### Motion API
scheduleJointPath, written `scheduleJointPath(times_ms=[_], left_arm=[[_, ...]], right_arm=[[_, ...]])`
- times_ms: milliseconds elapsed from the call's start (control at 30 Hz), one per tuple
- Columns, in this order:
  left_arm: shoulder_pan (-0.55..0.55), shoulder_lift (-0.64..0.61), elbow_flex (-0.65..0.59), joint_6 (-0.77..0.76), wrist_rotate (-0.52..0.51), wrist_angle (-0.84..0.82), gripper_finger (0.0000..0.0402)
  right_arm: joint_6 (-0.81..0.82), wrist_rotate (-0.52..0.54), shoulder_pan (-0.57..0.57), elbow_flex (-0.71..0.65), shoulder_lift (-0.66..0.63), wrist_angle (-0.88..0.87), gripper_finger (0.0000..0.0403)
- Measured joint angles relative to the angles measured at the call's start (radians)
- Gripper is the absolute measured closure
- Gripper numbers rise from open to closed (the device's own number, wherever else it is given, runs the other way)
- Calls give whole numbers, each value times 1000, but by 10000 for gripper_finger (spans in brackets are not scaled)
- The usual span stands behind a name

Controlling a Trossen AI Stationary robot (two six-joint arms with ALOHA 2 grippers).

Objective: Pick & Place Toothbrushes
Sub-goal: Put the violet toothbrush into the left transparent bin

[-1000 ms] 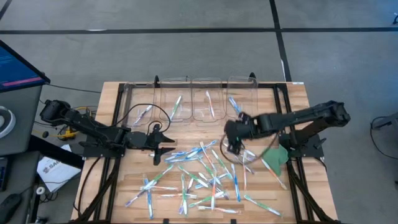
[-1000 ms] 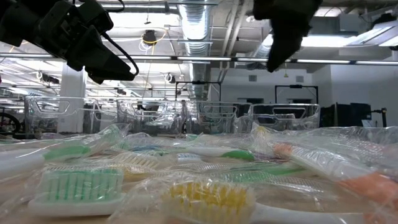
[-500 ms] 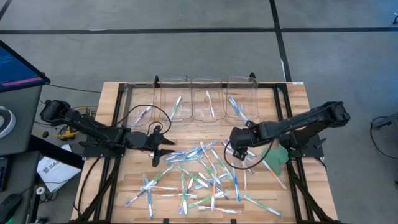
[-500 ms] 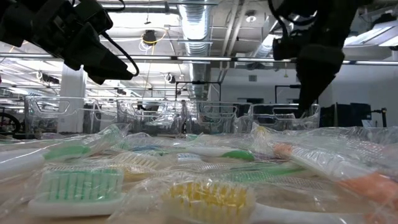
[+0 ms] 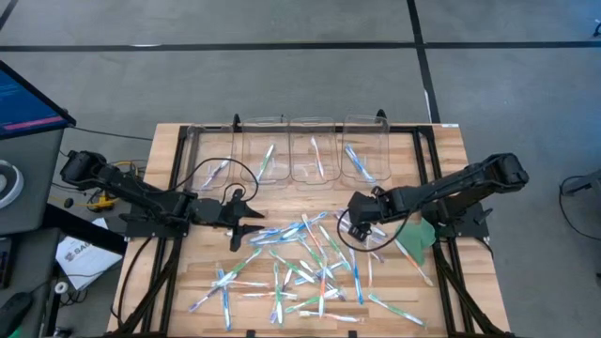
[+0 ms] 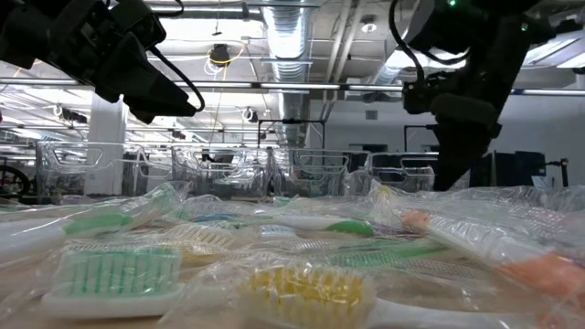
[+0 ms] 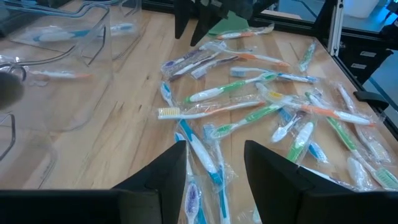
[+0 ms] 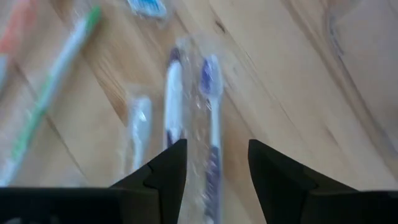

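Left gripper [image 5: 246,225] hovers at left edge of pile, fingers apart, nothing between them. Toothbrushes [image 5: 300,268] lie scattered in wrappers across wooden table [image 5: 169,169], few more in clear bins [image 5: 291,150] behind. Right gripper [image 5: 355,223] low over purple toothbrush [image 8: 210,118], fingers parted, empty.

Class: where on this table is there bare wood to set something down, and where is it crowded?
Bare wood lies between the clear bins and the toothbrushes, near the left gripper. Crowded: the pile, with the right gripper at its edge.
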Motion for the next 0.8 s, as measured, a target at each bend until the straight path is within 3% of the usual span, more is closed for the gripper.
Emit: scheduleJointPath(times_ms=[433,800], left_arm=[[0,0,-4,0,-2,4,247],[2,1,-76,-26,-35,63,247]], right_arm=[[-36,3,-7,-9,142,85,182],[-109,-1,-53,54,239,120,211]])
